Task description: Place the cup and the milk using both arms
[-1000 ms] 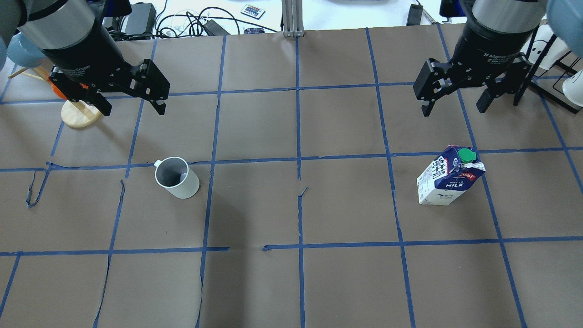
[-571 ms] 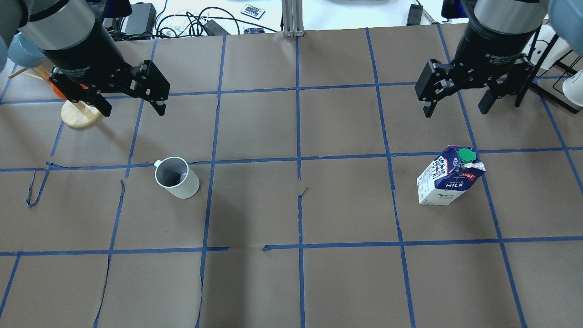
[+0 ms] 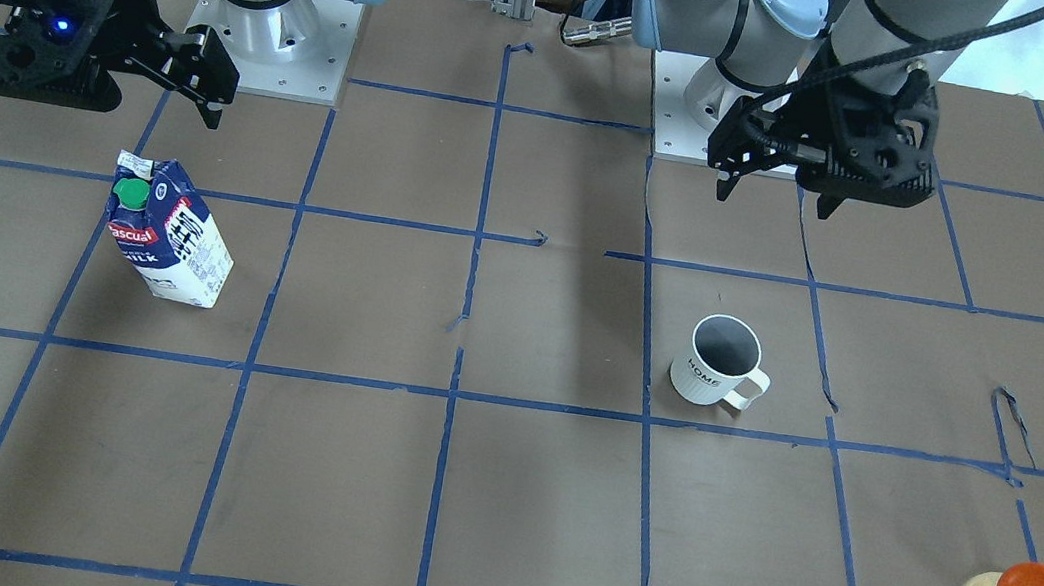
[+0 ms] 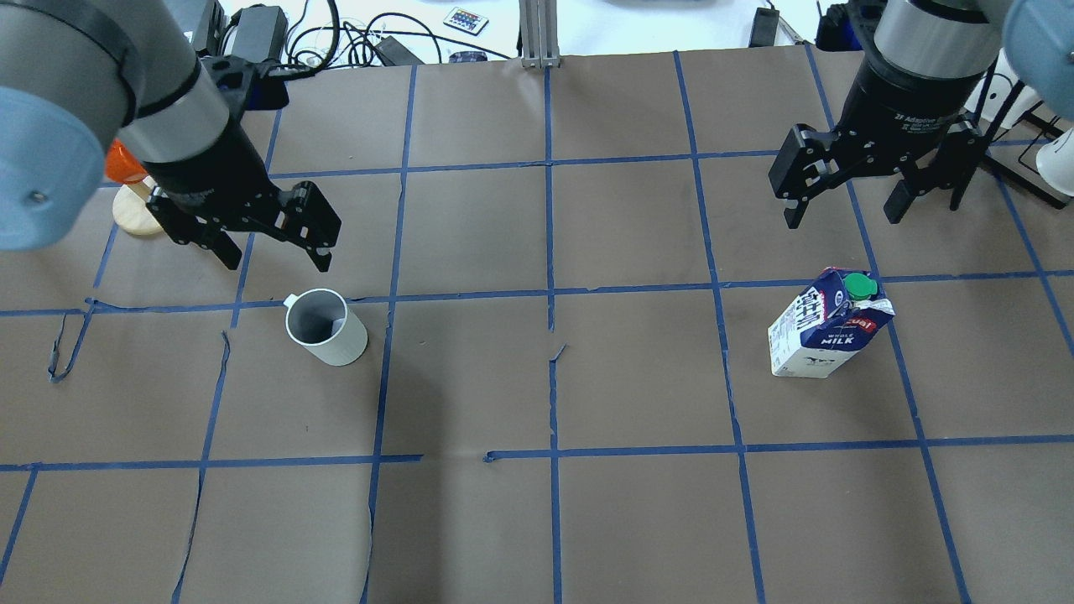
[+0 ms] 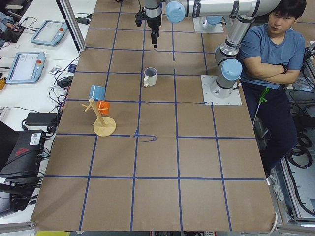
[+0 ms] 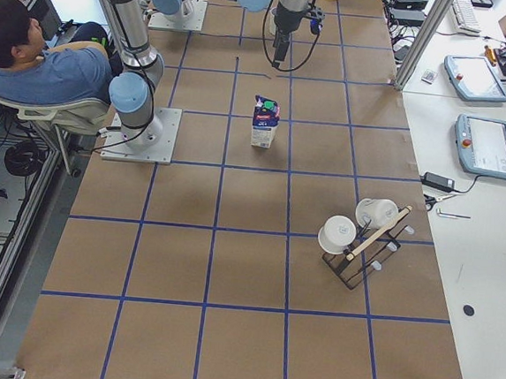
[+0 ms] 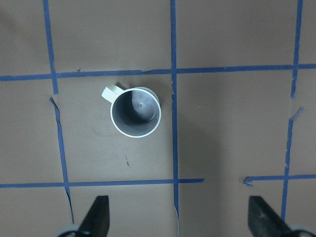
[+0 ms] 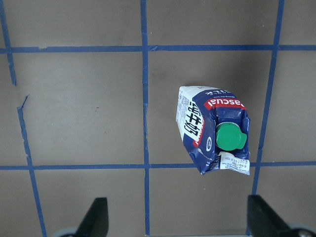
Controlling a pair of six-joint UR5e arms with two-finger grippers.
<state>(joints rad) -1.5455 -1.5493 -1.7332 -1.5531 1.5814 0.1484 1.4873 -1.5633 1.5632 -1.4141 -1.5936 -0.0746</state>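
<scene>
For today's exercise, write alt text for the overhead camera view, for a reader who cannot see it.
A white mug on the left and a blue-and-white milk carton on the right stand apart on a brown table gridded with blue tape. The left gripper hangs open near the mug and the right gripper open near the carton; neither touches anything.

Bright, even light is falling from above on the table (image 4: 638, 520), and its brown paper is giving off no glare. A broad, soft shadow (image 4: 436, 369) is darkening the paper near the middle, just beside the cup (image 4: 336, 342); the milk (image 4: 818, 335) is casting hardly any. Beyond the far edge the white desk (image 4: 638, 25) is washing out. Over the left edge the left arm's blue cap (image 4: 38, 180) is looming large and soft. The wrist views are looking dimmer and greyer, with the left fingers (image 7: 96, 219) blurring at the frame's bottom.
</scene>
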